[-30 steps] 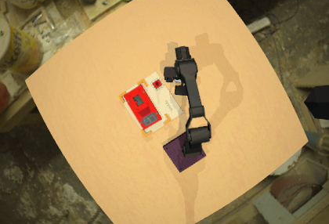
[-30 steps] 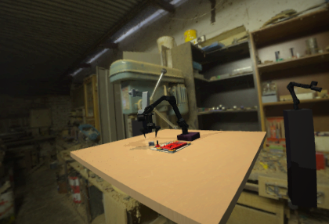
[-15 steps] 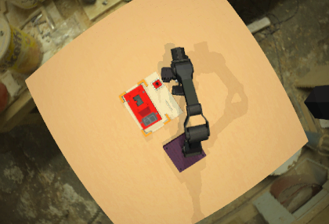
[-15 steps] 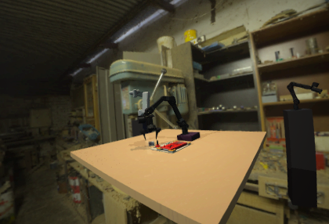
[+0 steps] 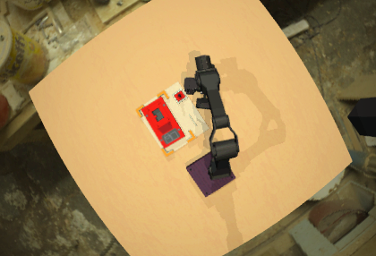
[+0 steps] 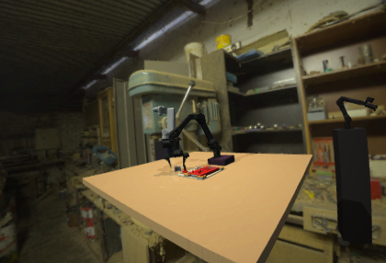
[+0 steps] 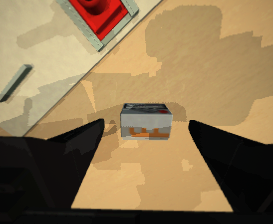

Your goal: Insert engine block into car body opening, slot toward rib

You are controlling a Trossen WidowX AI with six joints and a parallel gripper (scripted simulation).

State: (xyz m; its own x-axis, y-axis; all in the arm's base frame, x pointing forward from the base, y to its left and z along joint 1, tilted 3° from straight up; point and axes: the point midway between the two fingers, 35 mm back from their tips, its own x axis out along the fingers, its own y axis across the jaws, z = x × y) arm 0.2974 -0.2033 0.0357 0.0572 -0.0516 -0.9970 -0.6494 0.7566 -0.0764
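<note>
The engine block (image 7: 146, 131) (image 6: 177, 169) is a small grey and white block with orange marks, standing on the table beside the pale board. It is hidden under the arm in the top view. My gripper (image 5: 196, 95) (image 6: 177, 165) (image 7: 146, 123) is open and empty, pointing down over the block. In the wrist view the block lies between the lines of the two fingers, with a gap on each side. The red car body (image 5: 160, 128) (image 6: 205, 171) lies on the board, with a dark opening in its upper part in the top view. It is out of the wrist view.
The pale board (image 5: 192, 115) (image 7: 47, 42) has orange corner brackets around the car body. A small red part (image 5: 179, 96) (image 7: 103, 22) sits in a square seat at the board's corner near the gripper. The arm's purple base (image 5: 200, 180) (image 6: 221, 160) stands beside the board.
</note>
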